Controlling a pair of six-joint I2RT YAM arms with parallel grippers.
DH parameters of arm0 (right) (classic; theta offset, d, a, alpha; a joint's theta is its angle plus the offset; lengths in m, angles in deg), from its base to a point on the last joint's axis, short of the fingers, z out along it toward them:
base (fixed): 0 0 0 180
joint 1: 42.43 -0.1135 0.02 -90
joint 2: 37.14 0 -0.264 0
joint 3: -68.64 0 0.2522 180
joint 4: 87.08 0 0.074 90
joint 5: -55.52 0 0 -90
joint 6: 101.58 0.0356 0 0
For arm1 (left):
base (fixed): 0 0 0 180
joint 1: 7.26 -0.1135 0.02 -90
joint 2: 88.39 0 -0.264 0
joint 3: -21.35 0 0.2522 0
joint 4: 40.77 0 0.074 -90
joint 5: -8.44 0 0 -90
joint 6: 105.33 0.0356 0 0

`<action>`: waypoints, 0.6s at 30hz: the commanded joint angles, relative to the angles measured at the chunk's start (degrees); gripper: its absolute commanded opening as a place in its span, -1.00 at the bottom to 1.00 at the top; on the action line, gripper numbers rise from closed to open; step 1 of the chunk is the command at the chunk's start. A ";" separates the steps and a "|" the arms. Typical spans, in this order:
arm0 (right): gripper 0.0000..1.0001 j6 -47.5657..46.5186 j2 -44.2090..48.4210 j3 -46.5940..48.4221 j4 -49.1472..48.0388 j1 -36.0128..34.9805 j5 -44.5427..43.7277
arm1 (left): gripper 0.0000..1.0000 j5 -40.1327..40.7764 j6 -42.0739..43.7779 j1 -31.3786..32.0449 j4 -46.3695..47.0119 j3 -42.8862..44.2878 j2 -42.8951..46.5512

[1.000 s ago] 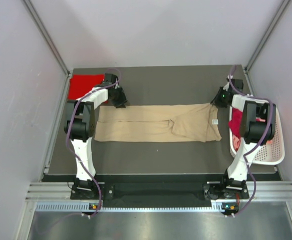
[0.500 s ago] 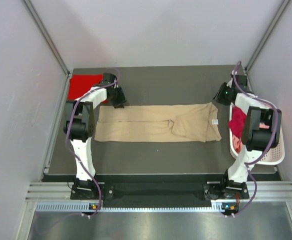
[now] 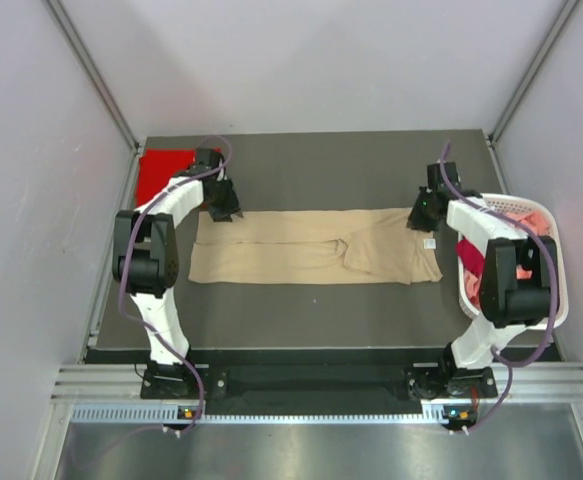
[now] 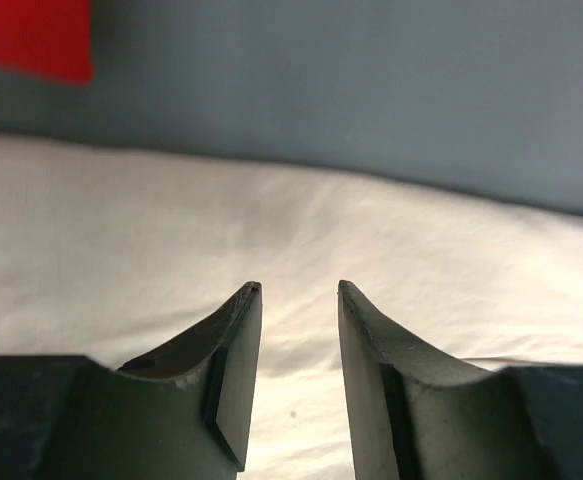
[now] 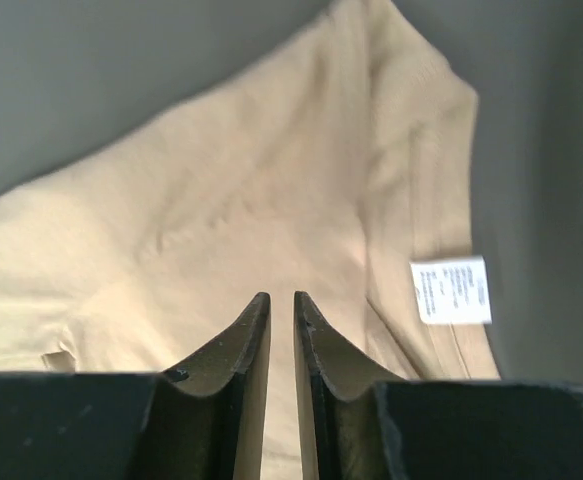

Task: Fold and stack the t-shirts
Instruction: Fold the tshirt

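Note:
The tan t-shirt lies flat on the dark table, folded into a long strip running left to right. My left gripper hovers over its far left corner, jaws open and empty; the left wrist view shows the tan cloth beneath the gripper. My right gripper hovers over the far right end, jaws a narrow gap apart with nothing between them, above the tan cloth near its white label. A folded red t-shirt lies at the back left corner and shows in the left wrist view.
A white slotted basket stands at the right table edge, holding pink and red shirts, close beside my right arm. Grey walls enclose the table on the left, back and right.
Both grippers have moved from just behind the tan shirt's far edge to over its far corners. The left went slightly left, the right toward the front and left. The shirt has not moved.

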 commanded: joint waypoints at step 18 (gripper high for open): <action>-0.68 1.01 -3.48 -6.77 -6.34 -1.88 -12.95 | -0.16 8.21 -3.34 -5.03 0.19 -11.91 9.87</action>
